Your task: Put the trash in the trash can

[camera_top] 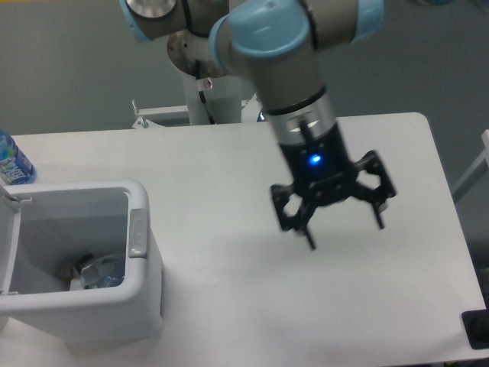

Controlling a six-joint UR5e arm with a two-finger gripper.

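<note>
My pincer (345, 232) hangs spread wide and empty over the counter (229, 267), well right of the trash can (141, 306), where I see trash (95, 274) inside.

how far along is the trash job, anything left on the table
Looks nearly done. Crumpled items, seemingly the trash, lie at the bottom of the open trash can. The claw is open and empty above the bare table. Only a bright blue-labelled bottle stands behind the can.

trash (95, 273) in trash can (137, 264) | can left on table (229, 290)
</note>
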